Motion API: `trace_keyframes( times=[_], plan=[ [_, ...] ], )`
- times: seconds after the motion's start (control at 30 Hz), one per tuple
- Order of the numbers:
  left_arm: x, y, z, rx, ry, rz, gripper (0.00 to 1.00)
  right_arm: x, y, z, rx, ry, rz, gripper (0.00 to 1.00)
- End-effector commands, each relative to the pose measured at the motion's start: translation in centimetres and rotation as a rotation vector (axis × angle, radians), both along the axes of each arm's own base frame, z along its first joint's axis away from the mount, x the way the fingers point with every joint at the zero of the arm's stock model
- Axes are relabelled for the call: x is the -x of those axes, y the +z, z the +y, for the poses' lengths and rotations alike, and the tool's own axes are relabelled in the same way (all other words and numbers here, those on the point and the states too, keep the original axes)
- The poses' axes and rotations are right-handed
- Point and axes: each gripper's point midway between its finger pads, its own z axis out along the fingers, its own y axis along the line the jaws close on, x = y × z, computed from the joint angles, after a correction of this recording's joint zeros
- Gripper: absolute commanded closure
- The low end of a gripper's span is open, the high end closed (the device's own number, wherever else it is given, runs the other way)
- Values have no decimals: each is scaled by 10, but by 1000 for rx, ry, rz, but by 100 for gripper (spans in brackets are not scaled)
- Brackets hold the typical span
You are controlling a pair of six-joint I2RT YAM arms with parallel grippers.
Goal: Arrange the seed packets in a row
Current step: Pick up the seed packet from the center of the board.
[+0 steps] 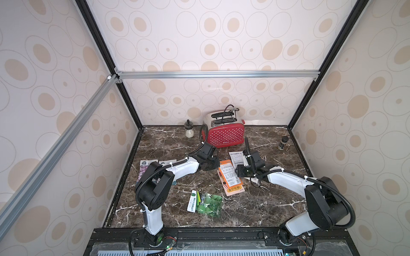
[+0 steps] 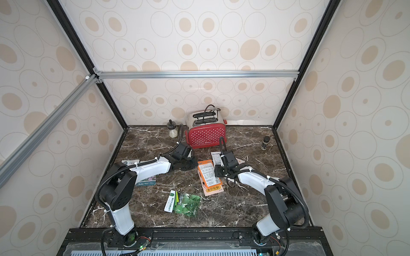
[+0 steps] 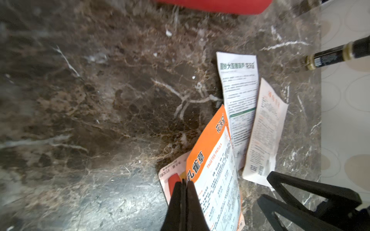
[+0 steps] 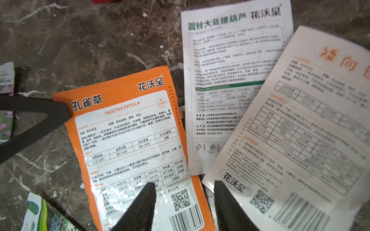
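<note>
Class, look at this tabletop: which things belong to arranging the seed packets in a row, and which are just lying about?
Belong to the job: orange-backed packet; white-backed packet; cream packet; pink packet; green-gourd packets; purple-flower packets.
Just lying about: red toaster; small jar; dark bottle.
</note>
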Motion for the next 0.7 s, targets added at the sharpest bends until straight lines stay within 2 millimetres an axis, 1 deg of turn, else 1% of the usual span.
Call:
trace_keyframes(
  times=[0.0, 0.17, 0.3, 0.53, 0.67],
  plan=[
    [-3, 25, 13, -31, 12, -40, 100, 9, 7, -2, 37, 40, -31, 48],
    [-4, 39, 27, -30, 47, -47, 100, 13, 29, 12, -7, 112, -131, 47],
    [-3, 42, 39, -42, 77, -25, 100, 19, 46, 31, -42, 188, -242, 43],
    [-3, 42, 48, -36, 113, 2, 100, 33, 65, 63, -58, 285, -441, 33],
    [-5, 42, 50, -26, 132, 14, 100, 52, 71, 84, -39, 347, -594, 25]
  ],
)
